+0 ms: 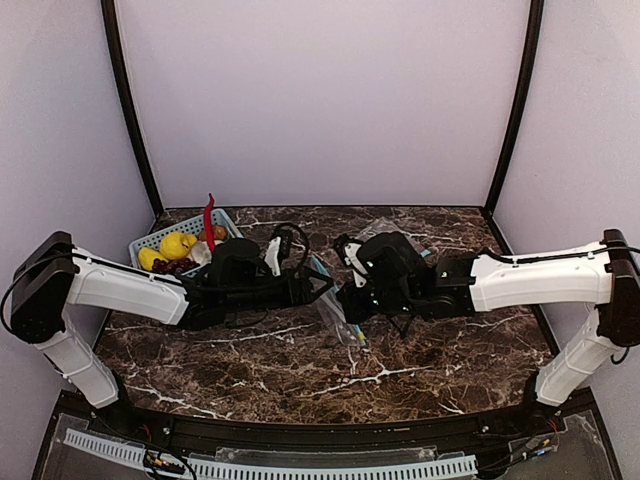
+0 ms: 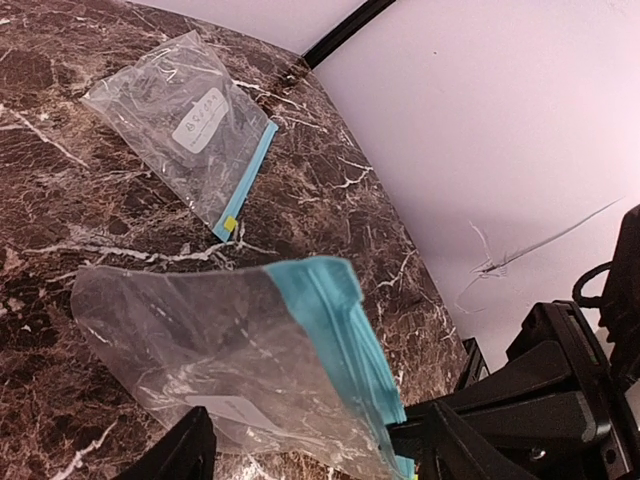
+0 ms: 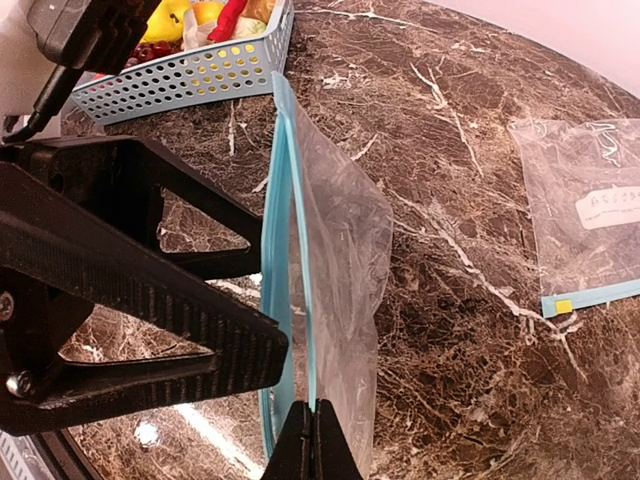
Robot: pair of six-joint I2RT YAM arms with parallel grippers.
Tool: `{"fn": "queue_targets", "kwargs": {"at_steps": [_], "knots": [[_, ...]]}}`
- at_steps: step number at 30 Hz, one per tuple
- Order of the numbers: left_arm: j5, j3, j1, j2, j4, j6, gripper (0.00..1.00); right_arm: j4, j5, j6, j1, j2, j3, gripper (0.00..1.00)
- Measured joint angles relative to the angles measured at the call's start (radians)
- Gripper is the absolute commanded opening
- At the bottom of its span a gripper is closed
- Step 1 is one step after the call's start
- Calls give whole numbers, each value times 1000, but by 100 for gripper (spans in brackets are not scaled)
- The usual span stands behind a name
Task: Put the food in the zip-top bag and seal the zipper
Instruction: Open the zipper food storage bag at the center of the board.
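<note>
The step in hand was opening the bag, not yet loading it. The right gripper (image 3: 315,440) was pinched fully closed on one edge of the zip-top bag (image 3: 345,240). It held the bag up on edge over the marble table (image 1: 300,370), to the right of the blue basket (image 3: 200,78) and nearer the arm bases than it, with a clear gap between bag and basket. The zipper (image 3: 270,250), the teal strip along the bag's mouth, ran upright on the side facing the basket; whether its two tracks had parted at all could not be told. The left gripper (image 1: 322,288) reached in from the basket's side with its jaws spread wide, tips close to that teal edge and holding nothing that could be seen. Both lemons (image 1: 177,244) lay in the basket beside a red chili (image 1: 209,222) and dark grapes (image 1: 170,267), so no food had gone in. A second bag (image 2: 185,120) lay flat, farther from the basket than the held one. The next move probably called for the left jaws to close on one lip of the mouth only and draw it toward the basket against the right gripper's hold. Catching both layers would leave the mouth shut. Only then could a lemon be fetched.
</note>
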Motion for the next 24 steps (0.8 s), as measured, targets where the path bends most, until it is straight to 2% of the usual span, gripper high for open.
{"fn": "queue_targets", "kwargs": {"at_steps": [8, 12, 19, 24], "knots": [[-59, 8, 0, 0, -111, 20, 59, -8, 30, 0, 8, 3, 13, 0], [-85, 14, 0, 0, -148, 23, 58, -23, 41, 0, 14, 16, 24, 0], [-85, 19, 0, 5, -144, 17, 56, -41, 67, -1, 24, 55, 44, 0], [-83, 60, 0, 42, -133, 10, 48, -56, 95, -1, 41, 79, 64, 0]]}}
